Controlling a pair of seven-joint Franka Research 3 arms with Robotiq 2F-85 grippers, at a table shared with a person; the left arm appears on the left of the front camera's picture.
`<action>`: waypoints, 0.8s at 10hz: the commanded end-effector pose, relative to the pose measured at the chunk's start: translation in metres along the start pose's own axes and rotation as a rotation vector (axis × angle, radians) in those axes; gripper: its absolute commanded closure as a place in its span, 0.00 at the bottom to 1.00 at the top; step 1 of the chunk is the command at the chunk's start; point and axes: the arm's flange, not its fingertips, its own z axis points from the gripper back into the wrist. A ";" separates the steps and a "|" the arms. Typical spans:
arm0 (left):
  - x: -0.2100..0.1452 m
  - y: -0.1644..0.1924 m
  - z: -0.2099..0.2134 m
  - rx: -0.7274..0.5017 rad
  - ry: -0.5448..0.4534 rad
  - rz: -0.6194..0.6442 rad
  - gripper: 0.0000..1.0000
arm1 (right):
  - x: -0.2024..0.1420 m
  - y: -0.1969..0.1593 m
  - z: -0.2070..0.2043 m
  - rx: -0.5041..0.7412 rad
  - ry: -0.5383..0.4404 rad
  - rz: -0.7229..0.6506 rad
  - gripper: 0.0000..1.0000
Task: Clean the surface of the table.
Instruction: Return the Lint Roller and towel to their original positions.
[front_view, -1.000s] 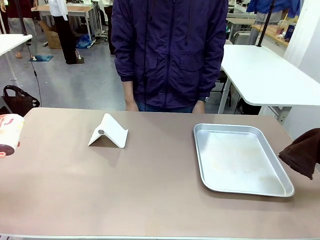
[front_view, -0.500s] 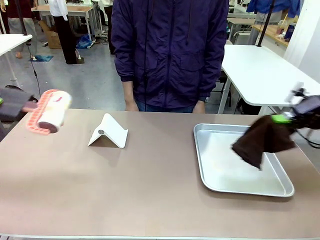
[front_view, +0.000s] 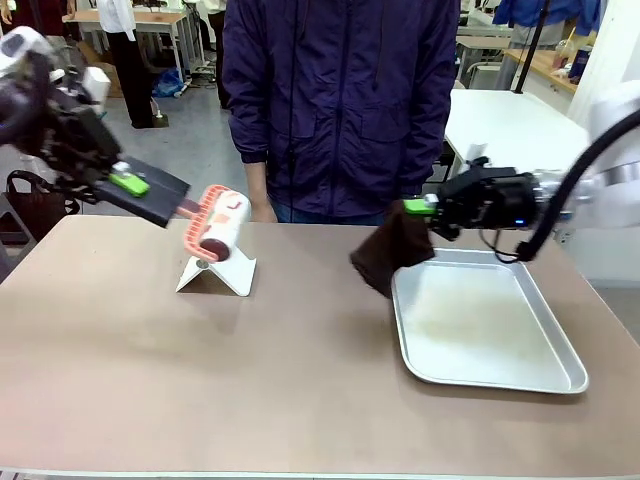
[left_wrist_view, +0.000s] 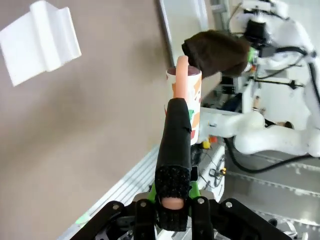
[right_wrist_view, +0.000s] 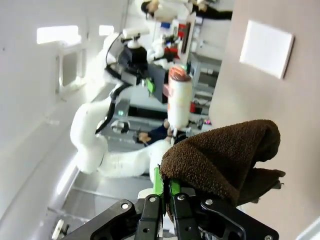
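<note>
A: Front view?
B: The desk (front_view: 150, 380) spans the foreground. The left hand (front_view: 135, 187) grips a lint roller (front_view: 213, 224) above a white stand (front_view: 217, 264); the right hand (front_view: 420, 208) pinches a brown cloth (front_view: 385, 255) beside the metal tray (front_view: 560, 372).
A: Wrist views?
B: Left: fingers clamped on the roller's handle (left_wrist_view: 175, 150). Right: fingers closed on the cloth (right_wrist_view: 225, 160).

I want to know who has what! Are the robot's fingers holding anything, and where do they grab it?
The left gripper holds the lint roller by its pink handle end. The right gripper pinches the brown cloth at its top edge.
</note>
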 end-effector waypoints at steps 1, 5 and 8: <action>0.025 -0.004 -0.013 0.105 -0.012 0.056 0.78 | 0.025 -0.029 -0.016 0.023 0.011 -0.013 0.94; 0.054 0.003 -0.057 0.231 -0.143 0.104 0.78 | 0.016 -0.105 -0.045 -0.017 0.157 -0.100 0.94; 0.053 0.023 -0.054 0.197 -0.056 0.123 0.78 | 0.009 -0.109 -0.029 -0.040 0.120 -0.098 0.94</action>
